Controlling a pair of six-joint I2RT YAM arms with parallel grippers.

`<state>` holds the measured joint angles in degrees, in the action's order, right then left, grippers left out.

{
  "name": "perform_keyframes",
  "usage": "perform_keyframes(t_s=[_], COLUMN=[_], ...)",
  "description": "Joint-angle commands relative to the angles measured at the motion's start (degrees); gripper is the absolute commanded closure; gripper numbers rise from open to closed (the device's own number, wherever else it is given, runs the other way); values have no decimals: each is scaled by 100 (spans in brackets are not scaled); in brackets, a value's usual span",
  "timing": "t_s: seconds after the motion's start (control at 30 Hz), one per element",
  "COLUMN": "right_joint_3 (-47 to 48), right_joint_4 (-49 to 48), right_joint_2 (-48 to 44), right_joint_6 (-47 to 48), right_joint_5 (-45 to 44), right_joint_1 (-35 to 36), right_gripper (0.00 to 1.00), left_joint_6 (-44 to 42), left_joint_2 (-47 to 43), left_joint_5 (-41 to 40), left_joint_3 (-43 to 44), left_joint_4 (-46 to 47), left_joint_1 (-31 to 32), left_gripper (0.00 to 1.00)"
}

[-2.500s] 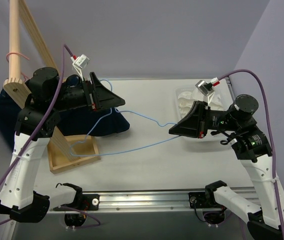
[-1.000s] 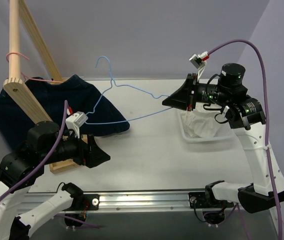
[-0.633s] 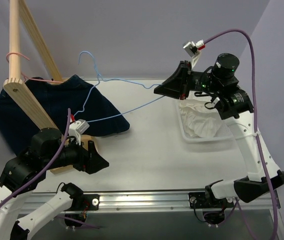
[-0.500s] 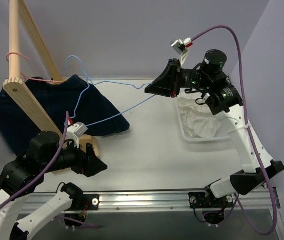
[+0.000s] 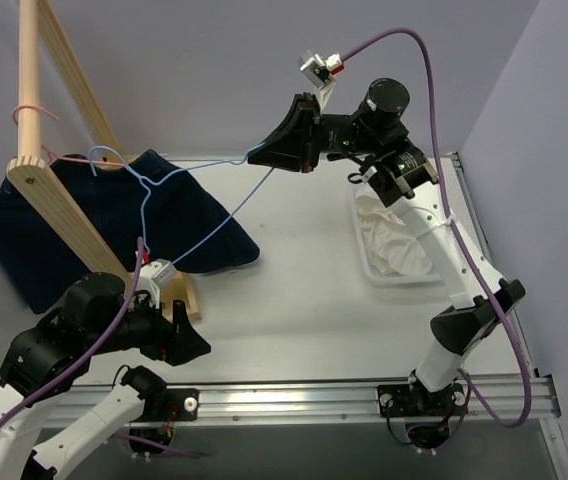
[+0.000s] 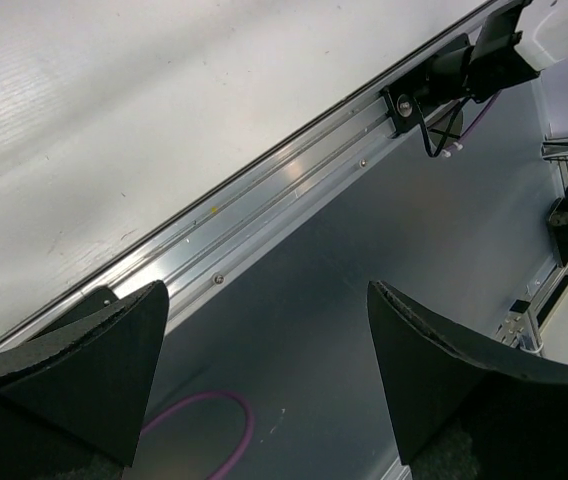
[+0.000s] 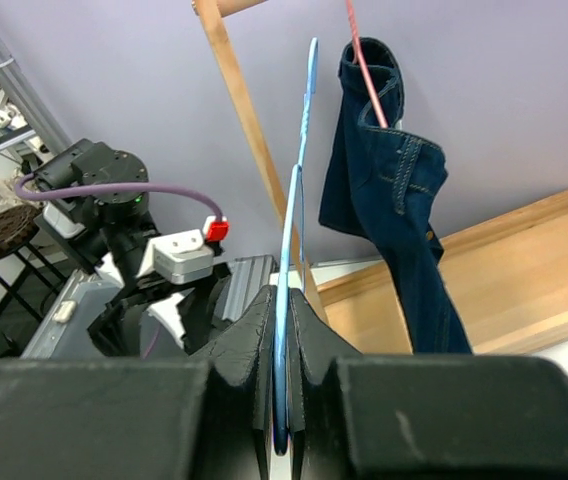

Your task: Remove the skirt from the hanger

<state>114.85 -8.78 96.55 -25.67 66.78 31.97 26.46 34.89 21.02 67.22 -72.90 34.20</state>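
One light-blue hanger (image 7: 286,300) tight between the right jaws; left jaws wide apart, empty.

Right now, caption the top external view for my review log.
Right pincer holds the bare light-blue wire hanger near the wooden rack; white skirt lies in the tray.

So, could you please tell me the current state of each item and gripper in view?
skirt: off the hanger, heaped in the white basket
hanger: bare, held up off the table
right gripper: shut on the hanger wire
left gripper: open, empty
denim garment: hanging on the pink hanger
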Motion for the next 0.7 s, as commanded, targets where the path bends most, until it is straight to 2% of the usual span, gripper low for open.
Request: perform_keyframes(t_s=[0.0,0.17,0.33,0.57,0.67], right_joint_3=[319,119,-138,-6,125], right_joint_4=[-863,-459,-529,-1503,-2563], right_joint_2=[197,198,74,144,267], right_joint_6=[-184,158,317,-279,-912], right_joint_5=[-25,54,-25,-122,-113], right_joint_1=[47,55,82,134,143], right_gripper=[100,100,100,100,100], left_joint_6=[-9,105,342,404,422], left_joint_2=[-88,-273,-474,-642,-668], left_joint_5=[122,52,271,263,245], left_joint_3=[168,791,626,318,274], left_joint_4=[-57,-66,22,-162,-224], left_joint_1=[17,17,17,8,8], left_gripper=[11,11,11,11,11])
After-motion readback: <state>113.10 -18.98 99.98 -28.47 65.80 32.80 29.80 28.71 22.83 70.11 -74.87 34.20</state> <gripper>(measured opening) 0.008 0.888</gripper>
